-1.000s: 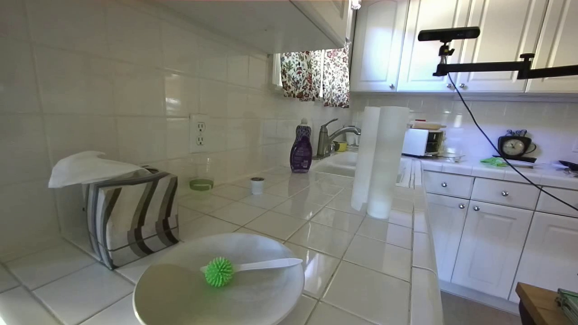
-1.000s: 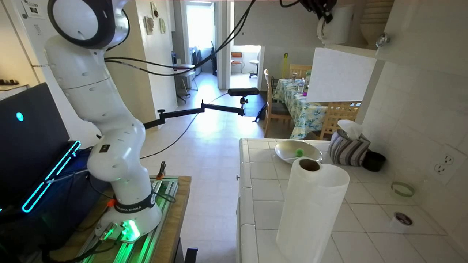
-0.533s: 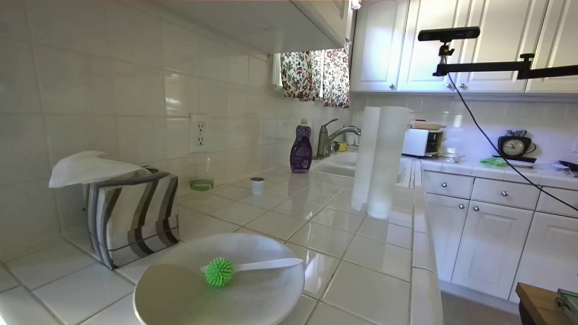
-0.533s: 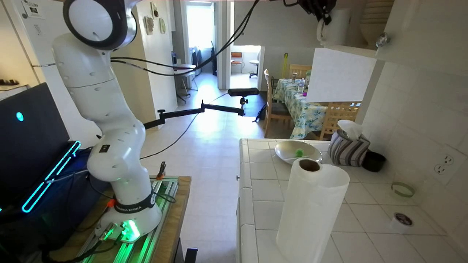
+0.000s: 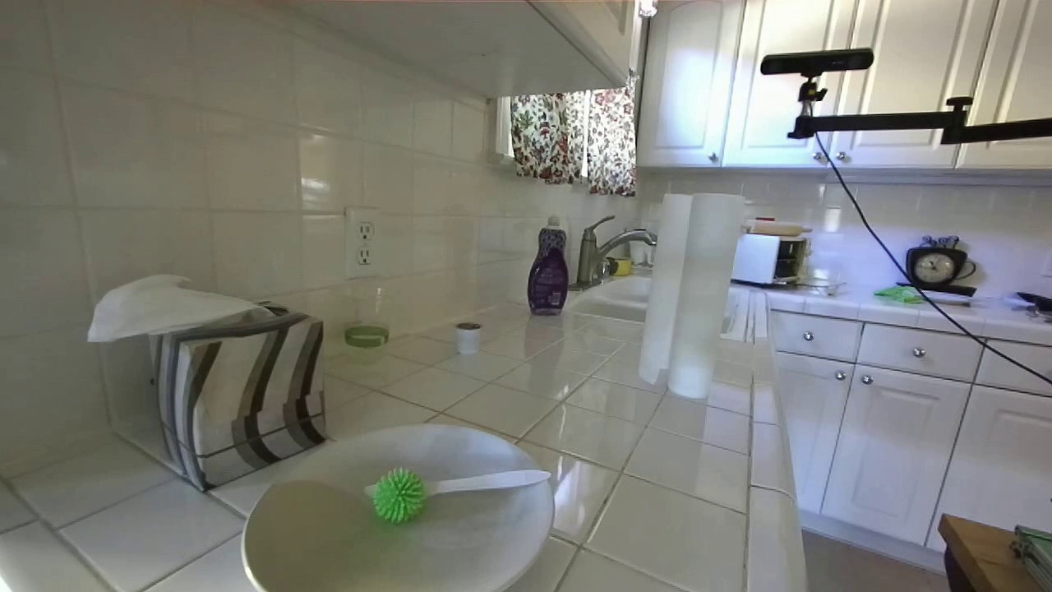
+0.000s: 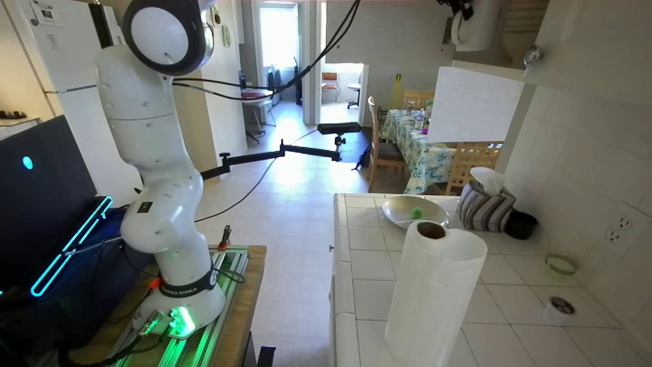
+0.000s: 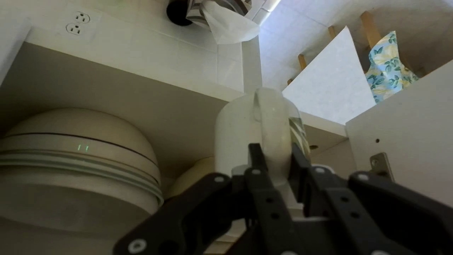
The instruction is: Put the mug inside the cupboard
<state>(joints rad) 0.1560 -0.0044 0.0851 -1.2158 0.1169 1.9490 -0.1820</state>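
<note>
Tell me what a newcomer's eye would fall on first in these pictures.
Probably the white arm, large at the left of an exterior view, with a green light at its base. In the wrist view, the mug draws the eye, held by its handle in the gripper at the open cupboard. In an exterior view's foreground, the green-headed brush stands out in the pale bowl.

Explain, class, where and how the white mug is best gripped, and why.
Probably by the handle, approached from the handle's own side: in the wrist view it stands out from the mug toward the gripper, a slim loop that fits between the fingers, one on each side.
</note>
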